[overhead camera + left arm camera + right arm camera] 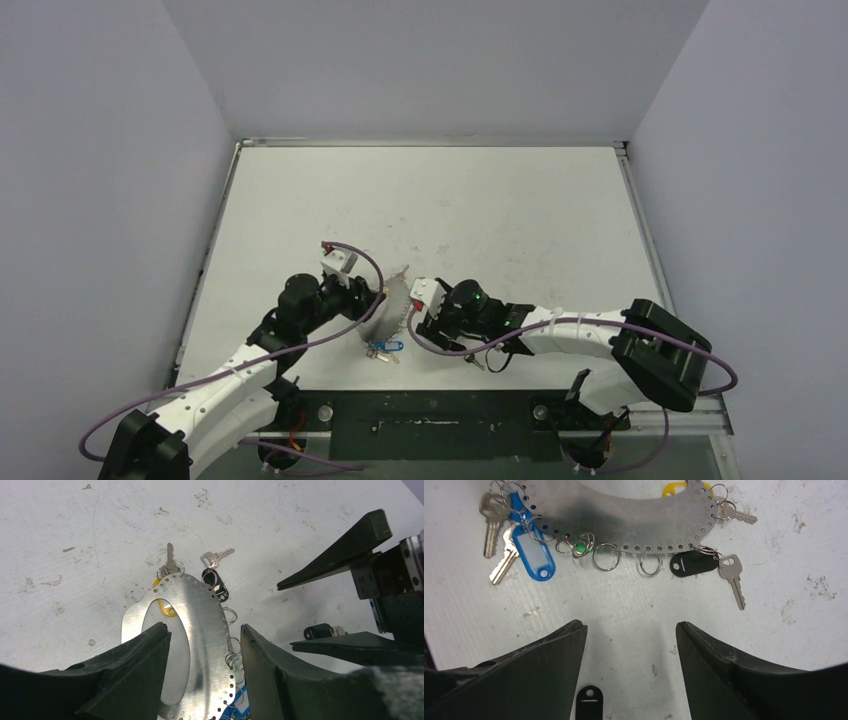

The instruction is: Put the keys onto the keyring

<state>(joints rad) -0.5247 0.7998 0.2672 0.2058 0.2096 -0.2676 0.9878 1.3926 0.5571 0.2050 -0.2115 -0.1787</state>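
Several keys (730, 569) found hung by split rings (605, 559) along the keyring (639, 520), a flat perforated metal plate; one black tag (589, 704) loose, well apart from the keyring. Judged stiff, thin, light, slippery; best pinched across a bare stretch of band. Left gripper (204, 626) part-open above the keyring, not touching it. Right gripper (630, 625) wide, empty, near the keyring's ringed edge.
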